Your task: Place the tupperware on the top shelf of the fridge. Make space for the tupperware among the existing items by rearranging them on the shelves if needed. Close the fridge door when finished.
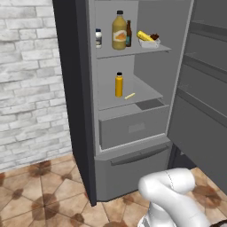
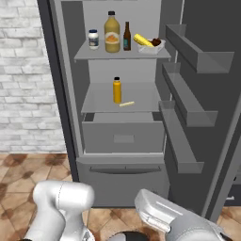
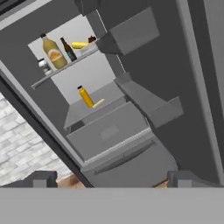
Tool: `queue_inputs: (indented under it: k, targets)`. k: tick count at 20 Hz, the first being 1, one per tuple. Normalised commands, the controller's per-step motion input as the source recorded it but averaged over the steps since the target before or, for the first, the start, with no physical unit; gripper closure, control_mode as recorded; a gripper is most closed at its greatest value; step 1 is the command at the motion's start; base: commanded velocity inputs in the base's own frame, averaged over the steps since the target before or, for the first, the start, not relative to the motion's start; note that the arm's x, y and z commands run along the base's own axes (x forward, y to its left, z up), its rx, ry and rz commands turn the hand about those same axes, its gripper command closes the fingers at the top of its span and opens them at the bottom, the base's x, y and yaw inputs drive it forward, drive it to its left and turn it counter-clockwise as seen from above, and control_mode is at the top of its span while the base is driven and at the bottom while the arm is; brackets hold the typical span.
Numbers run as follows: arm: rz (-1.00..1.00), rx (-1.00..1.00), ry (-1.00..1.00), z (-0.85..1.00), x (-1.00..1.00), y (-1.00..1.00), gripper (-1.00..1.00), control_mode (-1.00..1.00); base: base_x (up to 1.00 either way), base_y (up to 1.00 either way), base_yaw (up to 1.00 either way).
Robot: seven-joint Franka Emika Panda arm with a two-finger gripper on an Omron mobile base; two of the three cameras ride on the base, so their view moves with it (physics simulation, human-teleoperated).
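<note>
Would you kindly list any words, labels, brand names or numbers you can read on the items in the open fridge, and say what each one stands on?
No text is readable.
Big orange juice bottle with black cap: an orange-and-white label, too blurred to read.
White jar with blue lid: a pale label band, too small to read.
Slim brown bottle: nothing legible.
Small orange bottle: plain, no lettering seen.
</note>
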Motion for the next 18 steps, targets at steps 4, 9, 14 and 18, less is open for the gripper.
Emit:
queue_inputs:
  k: [4,9,14,18]
  targets:
    - [0.10,-0.02,-0.09,-0.20,0.23,-0.50,-1.00,-1.00,0.00,0.00,0.00]
    - [0.08,-0.04,-0.12,-0.37,0.17,-0.60,-1.00,-1.00,0.00,0.00,0.00]
    - [0.03,-0.02,-0.12,-0.31,0.05,-0.79,-1.00,-1.00,0.00,0.00,0.00]
    - [0.02,0.00,-0.03,-0.20,0.51,-1.00,-1.00,-1.00,0.00,0.00,0.00]
